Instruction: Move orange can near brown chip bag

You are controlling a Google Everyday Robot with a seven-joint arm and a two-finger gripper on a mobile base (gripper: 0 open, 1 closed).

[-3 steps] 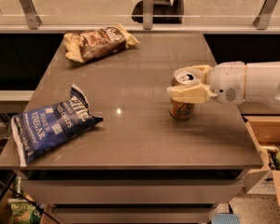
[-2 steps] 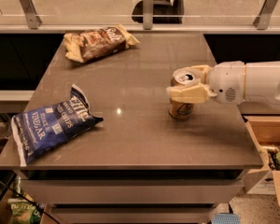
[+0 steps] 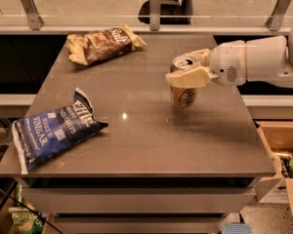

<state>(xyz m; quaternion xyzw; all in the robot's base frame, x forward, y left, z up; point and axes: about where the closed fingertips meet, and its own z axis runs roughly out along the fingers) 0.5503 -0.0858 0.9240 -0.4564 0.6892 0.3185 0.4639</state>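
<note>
The orange can is held upright over the right middle of the grey table. Its silver top and dark logo show. My gripper comes in from the right and is shut on the can's upper part, with one cream finger across its front. The brown chip bag lies at the table's far left corner, well apart from the can.
A blue vinegar chip bag lies at the table's near left. A glass railing with metal posts runs behind the table. A cardboard box with items stands on the floor at the right.
My gripper has carried the orange can a little up and to the left, toward the far side of the table. The bags have not moved.
</note>
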